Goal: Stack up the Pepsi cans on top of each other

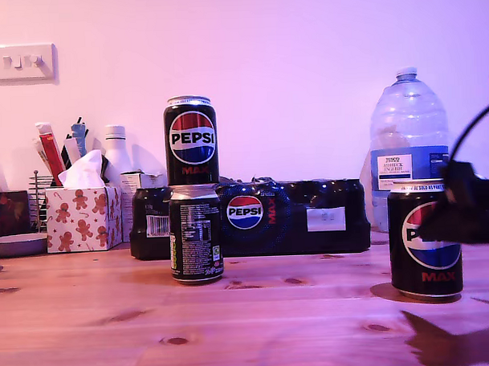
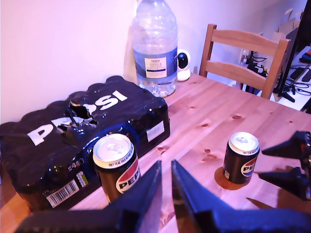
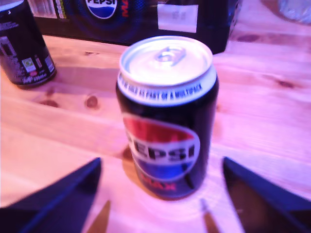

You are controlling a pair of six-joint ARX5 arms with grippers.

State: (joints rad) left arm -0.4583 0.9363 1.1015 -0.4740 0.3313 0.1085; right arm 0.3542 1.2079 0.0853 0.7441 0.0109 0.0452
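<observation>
Exterior view is showing you two Pepsi cans standing stacked on the desk, just in front of the black multipack. A third can is sitting apart toward the exterior view's right, with the water bottle behind it. My second gripper is hovering released, its fingers spread on either side of that lone can without touching it. My first gripper is hanging above the stack, jaws nearly closed on nothing.
</observation>
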